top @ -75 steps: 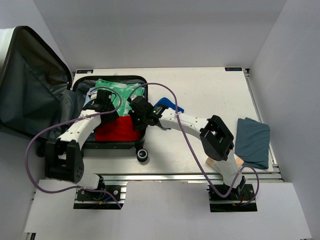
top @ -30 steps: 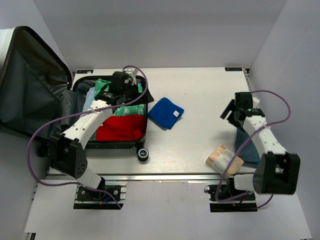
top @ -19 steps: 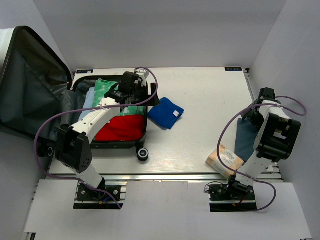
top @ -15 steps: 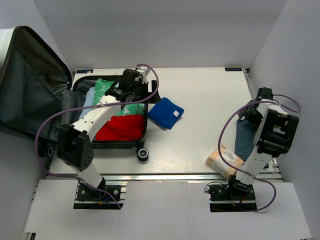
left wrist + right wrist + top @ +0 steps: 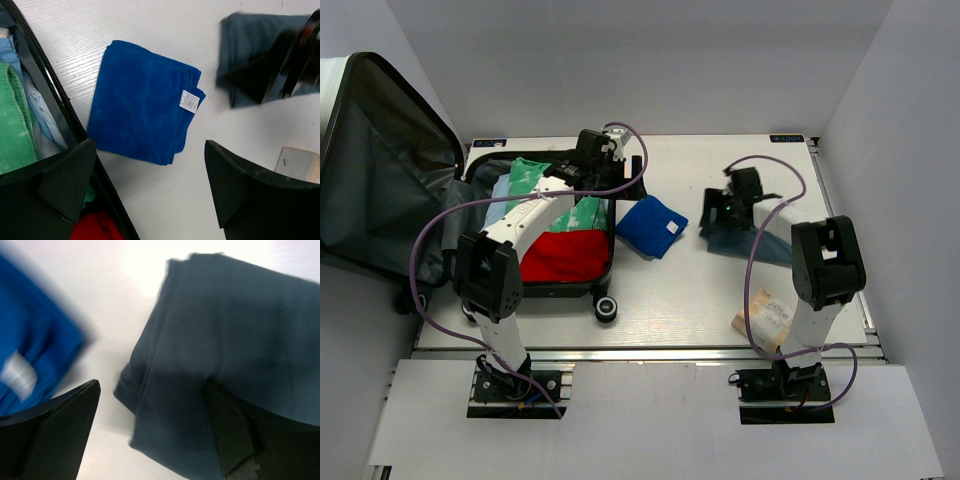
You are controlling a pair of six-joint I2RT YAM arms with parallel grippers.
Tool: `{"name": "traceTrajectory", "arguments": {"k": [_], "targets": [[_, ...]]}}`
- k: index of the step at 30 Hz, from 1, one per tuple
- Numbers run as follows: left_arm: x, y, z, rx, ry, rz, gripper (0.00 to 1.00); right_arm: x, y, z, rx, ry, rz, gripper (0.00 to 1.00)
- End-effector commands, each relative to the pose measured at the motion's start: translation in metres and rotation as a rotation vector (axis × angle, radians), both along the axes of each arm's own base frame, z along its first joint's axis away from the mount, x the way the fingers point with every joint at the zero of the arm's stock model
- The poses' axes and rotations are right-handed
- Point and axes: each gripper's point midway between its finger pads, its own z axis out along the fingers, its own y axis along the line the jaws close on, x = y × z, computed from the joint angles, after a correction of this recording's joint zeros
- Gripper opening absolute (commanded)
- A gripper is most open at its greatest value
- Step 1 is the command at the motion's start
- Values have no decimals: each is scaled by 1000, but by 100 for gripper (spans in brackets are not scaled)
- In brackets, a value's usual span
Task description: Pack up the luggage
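The luggage point(image 5: 611, 232) lies open at the left, its lid point(image 5: 380, 180) raised. Inside it are green, light blue and red clothes point(image 5: 560, 255). My left gripper point(image 5: 603, 180) hangs open above its right rim point(image 5: 47, 85). In the left wrist view these jaws point(image 5: 150, 145) frame a folded blue cloth point(image 5: 142, 100) on the table point(image 5: 652, 225). My right gripper point(image 5: 720, 212) is at mid table, open wide point(image 5: 151, 384) over a dark grey-blue cloth point(image 5: 225, 340) point(image 5: 750, 238). That view is blurred, and touch between fingers and cloth cannot be told.
A tan packet point(image 5: 767, 315) lies near the front edge beside the right arm's base. A black suitcase wheel point(image 5: 606, 310) sticks out in front of the luggage. White walls close in the table point(image 5: 700, 290) at back and right.
The right arm swung from the table's right edge to its middle, and the grey-blue cloth now lies there instead of at the right. The left gripper shifted right over the luggage rim.
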Motion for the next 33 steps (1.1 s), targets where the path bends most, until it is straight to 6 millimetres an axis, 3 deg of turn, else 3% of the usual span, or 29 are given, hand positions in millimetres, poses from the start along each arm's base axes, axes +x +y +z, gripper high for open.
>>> {"name": "traceTrajectory", "arguments": {"k": [1,4,5,6,8,9,11,14,15,17,18,19,21,24,26,29,31,33], "targets": [[0,-12,19,-19,-31,-41,98,-87,61,-33,187,225,165,89],[0,-26,8,-39,2,-82,98,-92,77,-7,191,145,209,89],[-3,-41,12,-57,-3,-119,98,-89,77,3,186,115,203,89],[-5,-52,1,-70,27,-159,98,-76,75,29,187,36,174,89],[-12,-75,1,-77,41,-211,98,-59,59,64,175,-60,93,89],[-14,-82,-5,-63,55,-217,98,-53,46,71,124,-87,34,89],[-22,-93,-21,-37,99,-233,98,-35,27,106,107,-167,-37,89],[-44,-104,-33,-40,147,-216,98,-17,-10,129,48,-225,-126,89],[-60,-102,-53,-22,201,-210,98,-15,-13,131,52,-226,-115,89],[-75,-108,-51,-80,225,-180,98,-7,-43,128,27,-222,-98,89],[-89,-106,-68,-74,267,-173,98,-8,-46,124,36,-206,-75,89],[-97,-118,-66,-113,273,-173,98,-8,-63,120,31,-197,-71,89],[-106,-123,-78,-123,311,-129,98,-9,-86,110,36,-190,-9,89],[-104,-132,-95,-114,335,-78,98,-10,-99,100,7,-186,76,89],[-95,-142,-93,-131,328,-33,98,-9,-100,88,6,-172,119,89],[-86,-158,-110,-148,346,-10,98,-6,-119,71,-43,-146,100,89],[-81,-164,-110,-158,348,-7,98,-4,-130,58,-63,-128,77,89],[-76,-161,-124,-123,359,34,98,-2,-130,52,-37,-119,87,89]]}}
